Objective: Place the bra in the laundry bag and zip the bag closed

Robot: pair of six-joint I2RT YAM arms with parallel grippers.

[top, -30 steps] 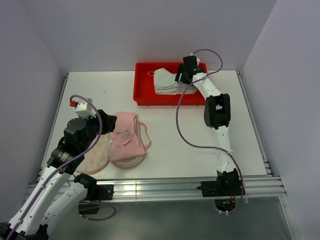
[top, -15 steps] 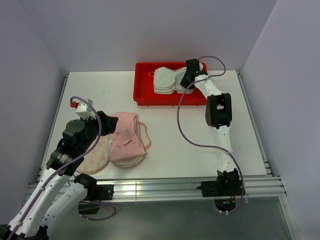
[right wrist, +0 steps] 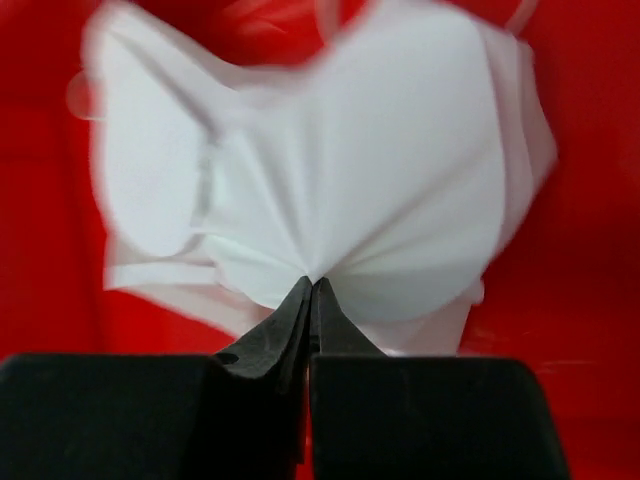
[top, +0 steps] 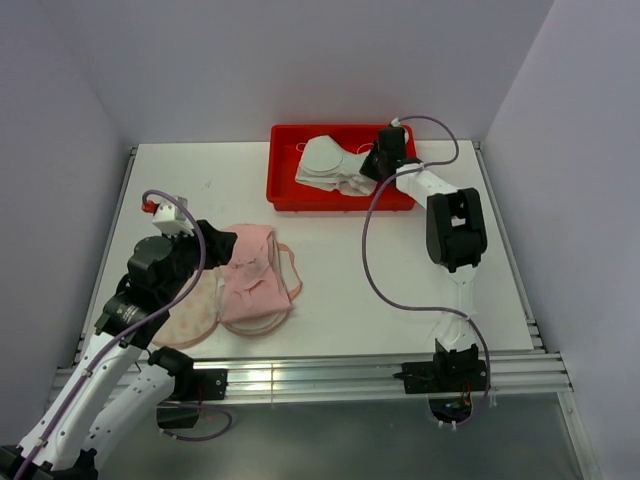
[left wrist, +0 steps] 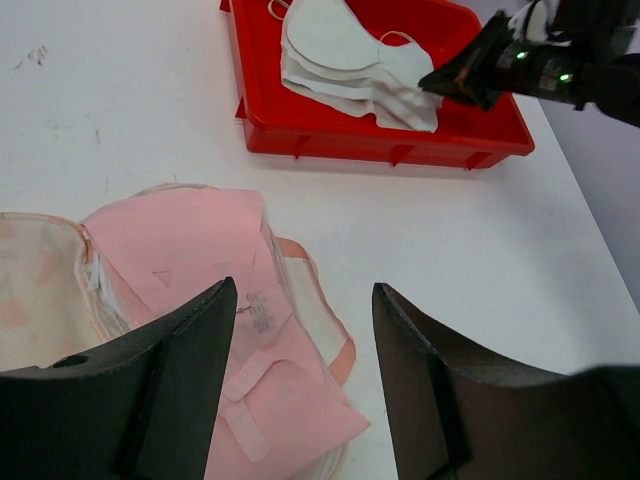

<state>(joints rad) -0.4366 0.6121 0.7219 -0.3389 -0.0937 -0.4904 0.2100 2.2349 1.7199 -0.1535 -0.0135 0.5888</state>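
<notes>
Two grippers, your right gripper (right wrist: 311, 285) in the red tray (top: 285, 196) pinching the bra (right wrist: 400, 190), its long axis along the tray, left gripper (left wrist: 303, 290) spread above the laundry bag (left wrist: 35, 300).

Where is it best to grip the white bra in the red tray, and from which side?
Grip the white bra by its thin right edge, coming from the red tray's right end. The cups lie flat, and the right gripper is shut there, fabric pleating.
</notes>
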